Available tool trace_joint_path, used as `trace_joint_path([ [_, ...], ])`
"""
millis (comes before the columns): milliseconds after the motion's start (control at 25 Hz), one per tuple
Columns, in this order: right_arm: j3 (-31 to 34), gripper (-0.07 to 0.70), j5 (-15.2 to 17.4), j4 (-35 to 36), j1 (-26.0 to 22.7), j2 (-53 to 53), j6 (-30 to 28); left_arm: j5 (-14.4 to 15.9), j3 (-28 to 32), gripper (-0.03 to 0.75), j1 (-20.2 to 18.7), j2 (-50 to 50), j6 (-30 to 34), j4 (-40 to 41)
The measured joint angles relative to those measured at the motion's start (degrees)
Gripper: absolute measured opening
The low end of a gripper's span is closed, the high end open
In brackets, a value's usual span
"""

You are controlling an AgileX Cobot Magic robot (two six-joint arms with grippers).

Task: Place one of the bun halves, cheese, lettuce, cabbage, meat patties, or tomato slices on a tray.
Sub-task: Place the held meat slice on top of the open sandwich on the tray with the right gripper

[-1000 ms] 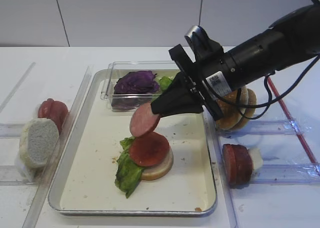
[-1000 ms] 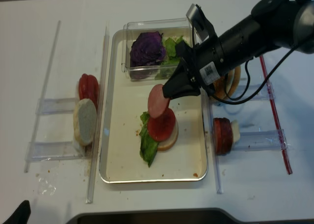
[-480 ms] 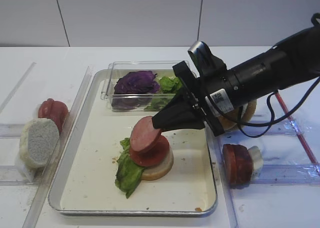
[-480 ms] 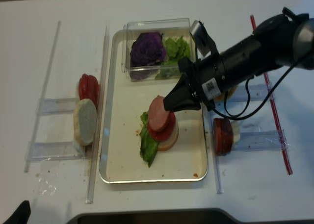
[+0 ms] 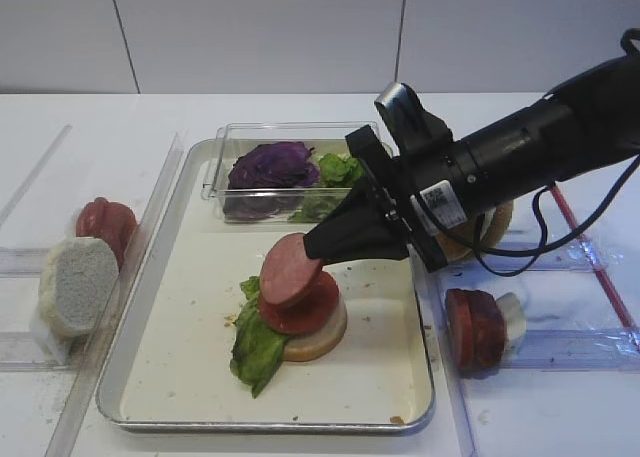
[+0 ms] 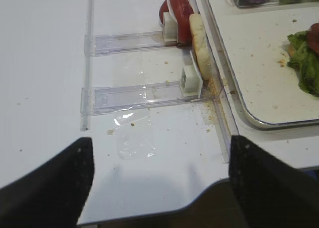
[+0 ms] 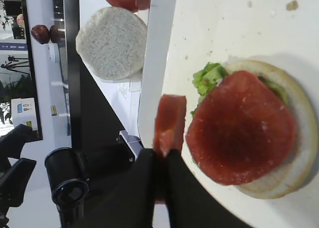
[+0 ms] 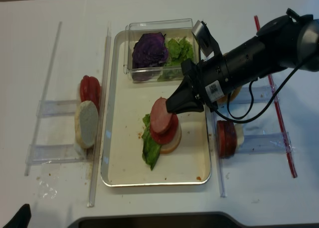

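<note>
Because it holds its disc shape while pinched only at the rim, the meat patty looks light, fairly stiff and a little slick, best taken by its edge. The right claw is clamped on that rim, the tilted patty's low edge apparently resting on the tomato slice stacked over the tray.

Tray front open; clear box blocks rear.

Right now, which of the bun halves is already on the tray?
The bun half at the bottom of the stack on the tray, under lettuce and a tomato slice. The pale-faced one stands in the left rack; the others sit behind the right arm.
</note>
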Motion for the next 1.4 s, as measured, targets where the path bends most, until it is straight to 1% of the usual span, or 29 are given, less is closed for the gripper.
trace_joint_path([
  [320, 0.0, 0.077, -0.1, -0.1, 0.0, 1.3, -0.3, 0.0, 0.0, 0.513, 0.0, 0.0, 0.0, 0.0],
  [480, 0.0, 0.077, -0.1, -0.2, 0.5, 1.6, -1.7, 0.0, 0.0, 0.513, 0.0, 0.0, 0.0, 0.0],
  [1080, 0.0, 0.077, -0.3, 0.0, 0.6, 3.9, -4.0, 0.0, 0.0, 0.513, 0.0, 0.0, 0.0, 0.0],
  [1160, 0.0, 0.087, -0.3, 0.0, 0.6, 3.9, -4.0, 0.0, 0.0, 0.513, 0.0, 0.0, 0.0, 0.0],
  [1240, 0.0, 0.134, -0.3, 0.0, 0.6, 3.9, -4.0, 0.0, 0.0, 0.513, 0.0, 0.0, 0.0, 0.0],
  [1280, 0.0, 0.184, -0.3, 0.0, 0.6, 3.9, -4.0, 0.0, 0.0, 0.513, 0.0, 0.0, 0.0, 0.0],
  [1400, 0.0, 0.38, -0.3, 0.0, 0.6, 3.9, -2.9, 0.0, 0.0, 0.513, 0.0, 0.0, 0.0, 0.0],
])
